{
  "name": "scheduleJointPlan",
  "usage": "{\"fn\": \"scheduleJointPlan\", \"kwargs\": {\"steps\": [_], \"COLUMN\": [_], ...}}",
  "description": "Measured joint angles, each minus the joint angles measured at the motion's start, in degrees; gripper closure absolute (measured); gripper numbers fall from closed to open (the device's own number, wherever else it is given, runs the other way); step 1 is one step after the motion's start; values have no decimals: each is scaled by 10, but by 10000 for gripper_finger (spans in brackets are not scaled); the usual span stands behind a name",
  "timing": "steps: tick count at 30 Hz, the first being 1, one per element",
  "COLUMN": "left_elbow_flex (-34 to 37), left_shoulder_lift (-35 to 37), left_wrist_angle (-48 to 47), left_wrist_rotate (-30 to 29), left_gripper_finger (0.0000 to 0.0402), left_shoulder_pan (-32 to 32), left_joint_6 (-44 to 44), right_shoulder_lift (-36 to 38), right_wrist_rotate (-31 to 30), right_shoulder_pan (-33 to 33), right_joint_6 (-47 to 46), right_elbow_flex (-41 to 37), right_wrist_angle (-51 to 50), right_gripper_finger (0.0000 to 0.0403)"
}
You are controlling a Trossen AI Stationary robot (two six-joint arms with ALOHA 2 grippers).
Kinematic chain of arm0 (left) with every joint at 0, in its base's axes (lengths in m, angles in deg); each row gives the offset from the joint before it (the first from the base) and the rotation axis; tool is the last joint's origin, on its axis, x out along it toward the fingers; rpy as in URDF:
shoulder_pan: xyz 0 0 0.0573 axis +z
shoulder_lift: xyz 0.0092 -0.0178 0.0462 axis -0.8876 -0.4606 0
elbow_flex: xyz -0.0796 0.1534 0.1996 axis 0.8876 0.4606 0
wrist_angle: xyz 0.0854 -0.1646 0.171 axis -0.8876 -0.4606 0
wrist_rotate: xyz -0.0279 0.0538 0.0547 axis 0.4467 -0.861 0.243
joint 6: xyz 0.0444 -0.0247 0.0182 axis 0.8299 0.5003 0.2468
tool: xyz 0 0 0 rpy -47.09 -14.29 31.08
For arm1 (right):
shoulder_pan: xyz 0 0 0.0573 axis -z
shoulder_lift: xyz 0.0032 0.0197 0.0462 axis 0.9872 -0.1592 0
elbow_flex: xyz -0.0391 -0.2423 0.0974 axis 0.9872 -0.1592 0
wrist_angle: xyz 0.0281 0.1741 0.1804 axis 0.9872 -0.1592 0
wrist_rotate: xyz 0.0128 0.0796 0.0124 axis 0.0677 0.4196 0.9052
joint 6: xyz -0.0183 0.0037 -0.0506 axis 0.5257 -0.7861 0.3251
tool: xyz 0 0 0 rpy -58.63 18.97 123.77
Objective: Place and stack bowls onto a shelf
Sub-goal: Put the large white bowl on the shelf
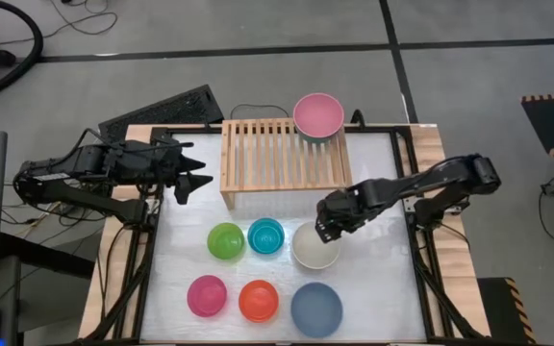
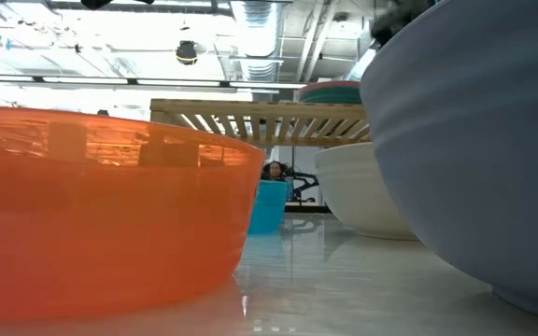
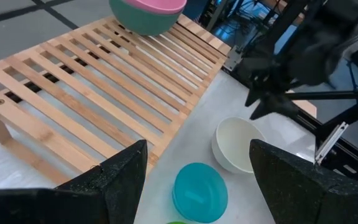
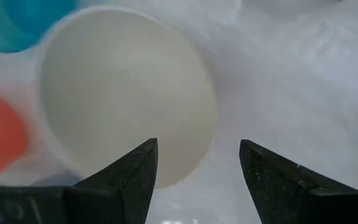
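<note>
White bench (image 1: 373,288); grey floor beyond. I see the right gripper (image 1: 328,227), jaws apart, over the cream bowl (image 1: 314,247); left gripper (image 1: 193,180) jaws apart, empty.

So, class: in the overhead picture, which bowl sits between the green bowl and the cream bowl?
The cyan bowl. In the high view it sits in the row between the green bowl and the cream bowl, close beside the green one.
</note>
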Motion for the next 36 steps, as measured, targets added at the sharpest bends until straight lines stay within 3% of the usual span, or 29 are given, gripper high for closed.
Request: {"fn": "scheduleJointPlan", "kwargs": {"steps": [6, 14, 19, 29, 36], "left_elbow_flex": [0, 0, 0, 0, 0], "left_shoulder_lift": [0, 0, 0, 0, 0], "left_wrist_angle": [0, 0, 0, 0, 0], "left_wrist_rotate": [0, 0, 0, -1, -2], "left_gripper_finger": [136, 136, 136, 136, 136], "left_shoulder_pan": [0, 0, 0, 0, 0], "left_joint_6": [-1, -2, -6, -10, -10], "right_shoulder_lift": [1, 1, 1, 0, 0], "right_wrist_rotate": [0, 11, 11, 35, 43], "right_shoulder_pan": [3, -5, -7, -18, -18], "right_joint_6": [-9, -21, -38, -39, -24], "right_elbow_flex": [-63, -94, -107, -143, -143], "right_wrist_angle": [16, 133, 140, 157, 161], "right_gripper_finger": [148, 148, 161, 224, 337]}}
